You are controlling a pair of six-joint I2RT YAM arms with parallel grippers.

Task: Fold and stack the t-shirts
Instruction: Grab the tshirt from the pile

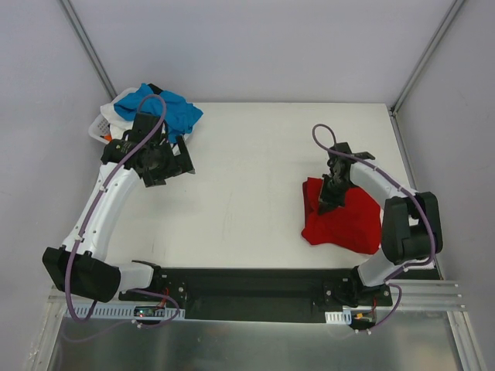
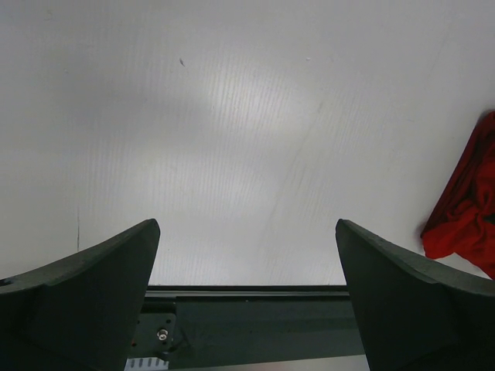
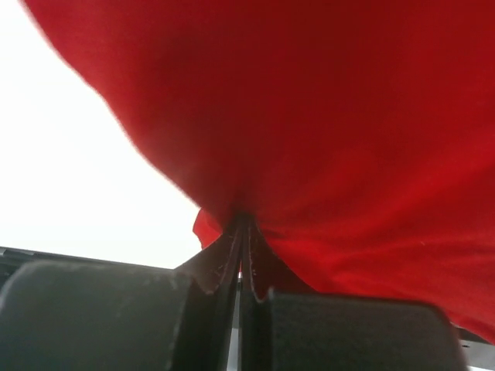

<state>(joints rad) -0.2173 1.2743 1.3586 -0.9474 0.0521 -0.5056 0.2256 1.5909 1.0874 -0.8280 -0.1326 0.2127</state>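
Pinching a fold of the red shirt (image 1: 348,226) tight in the right hand (image 3: 241,226), on the table's (image 1: 255,170) right side; hovering the left hand (image 2: 247,255) wide open, empty, beside the blue shirt (image 1: 168,108) at far left.

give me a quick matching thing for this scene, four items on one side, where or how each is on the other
1 red shirt
2 blue shirt
3 left gripper
4 right gripper

a open, holding nothing
b heaped at the far left
c shut on fabric
d crumpled on the right side

Pairs: 1-d, 2-b, 3-a, 4-c
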